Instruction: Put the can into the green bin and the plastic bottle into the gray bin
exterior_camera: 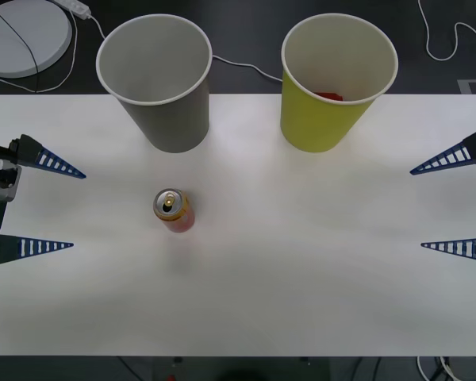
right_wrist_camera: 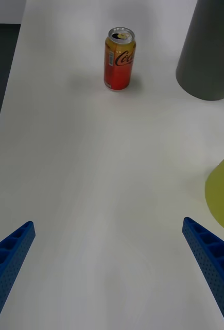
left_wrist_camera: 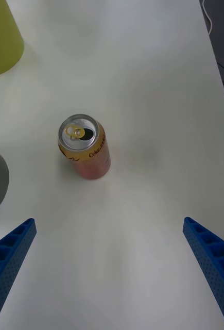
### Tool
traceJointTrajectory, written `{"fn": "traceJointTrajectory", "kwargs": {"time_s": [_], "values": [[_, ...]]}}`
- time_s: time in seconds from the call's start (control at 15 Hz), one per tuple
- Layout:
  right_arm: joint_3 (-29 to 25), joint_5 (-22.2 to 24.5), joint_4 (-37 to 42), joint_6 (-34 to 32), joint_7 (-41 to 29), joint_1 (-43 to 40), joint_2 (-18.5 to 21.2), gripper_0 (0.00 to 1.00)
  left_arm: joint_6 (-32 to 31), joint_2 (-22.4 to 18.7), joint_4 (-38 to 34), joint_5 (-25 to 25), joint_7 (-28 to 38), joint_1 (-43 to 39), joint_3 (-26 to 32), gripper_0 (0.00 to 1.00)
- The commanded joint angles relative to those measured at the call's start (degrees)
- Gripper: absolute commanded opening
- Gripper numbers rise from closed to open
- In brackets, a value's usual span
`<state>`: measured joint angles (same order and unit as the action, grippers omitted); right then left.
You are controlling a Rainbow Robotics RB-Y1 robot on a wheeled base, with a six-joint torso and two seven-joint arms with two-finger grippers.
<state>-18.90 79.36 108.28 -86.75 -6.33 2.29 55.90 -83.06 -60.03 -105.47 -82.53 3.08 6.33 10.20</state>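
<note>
Orange-red drink can (exterior_camera: 173, 209) upright on table, unbinned | yellow-green paper cup (exterior_camera: 337, 83) awaits | your left gripper (exterior_camera: 51, 206), right gripper (exterior_camera: 452, 206) spread, empty

Orange-red can (exterior_camera: 173, 210) with gold-rimmed silver top, opened, upright on the white worktop (exterior_camera: 301, 262), nearer than the gray bin (exterior_camera: 159, 79), gray bin upright at the far edge, green bin (exterior_camera: 335, 83) upright beside it, something red inside

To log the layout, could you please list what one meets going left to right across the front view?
Left claw → gray bin → green bin → right claw. The can overlaps the gray bin's span.
</note>
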Motion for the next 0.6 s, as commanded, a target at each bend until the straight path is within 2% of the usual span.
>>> {"fn": "traceJointTrajectory", "kwargs": {"time_s": [0.07, 0.6], "values": [[0.00, 0.00, 0.00, 0.00, 0.00, 0.00, 0.00, 1.00, 0.00, 0.00, 0.00, 0.00, 0.00, 0.00, 0.00, 1.00], [0.00, 0.00, 0.00, 0.00, 0.00, 0.00, 0.00, 1.00, -0.26, -1.05, 1.32, 0.09, 0.18, 0.70, -1.76, 1.00]]}}
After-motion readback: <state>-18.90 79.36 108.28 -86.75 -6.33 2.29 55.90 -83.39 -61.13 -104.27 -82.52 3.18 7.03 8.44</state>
